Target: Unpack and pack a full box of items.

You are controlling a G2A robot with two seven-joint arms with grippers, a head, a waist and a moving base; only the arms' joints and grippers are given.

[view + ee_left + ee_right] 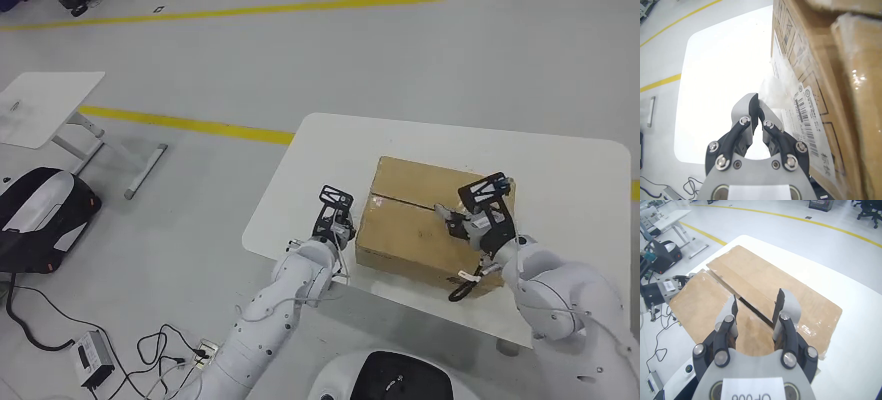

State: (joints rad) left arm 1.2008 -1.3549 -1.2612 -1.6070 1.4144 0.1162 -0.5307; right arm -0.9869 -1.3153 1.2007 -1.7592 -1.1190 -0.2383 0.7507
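Left gripper [336,194] [757,100]: at the near left side of the box, just beside its side wall. Fingers pressed together.
Tape [772,89]: a loose flap of clear tape sticks out from the box's left wall, right at the left gripper's tips. Whether it is caught between them cannot be told.
Label [806,121]: a white barcode sticker on the same wall, beside the left gripper.
Right gripper [485,188] [757,296]: over the near right part of the box top, fingers spread wide, one on either side of the seam.
Box [420,210] [829,75] [762,275]: brown cardboard, in the middle of the table, nearer its near edge. Both top flaps lie down.
Seam [410,200] [753,309]: runs left to right across the top, open as a narrow dark gap, with shiny clear tape around it.
Table [560,160] [848,294]: white, with rounded corners.
Cables [150,350]: on the floor, near left.
Small desk [45,105]: white, far left, well apart from the table.
Yellow line [180,122]: on the floor beyond the table's left end.
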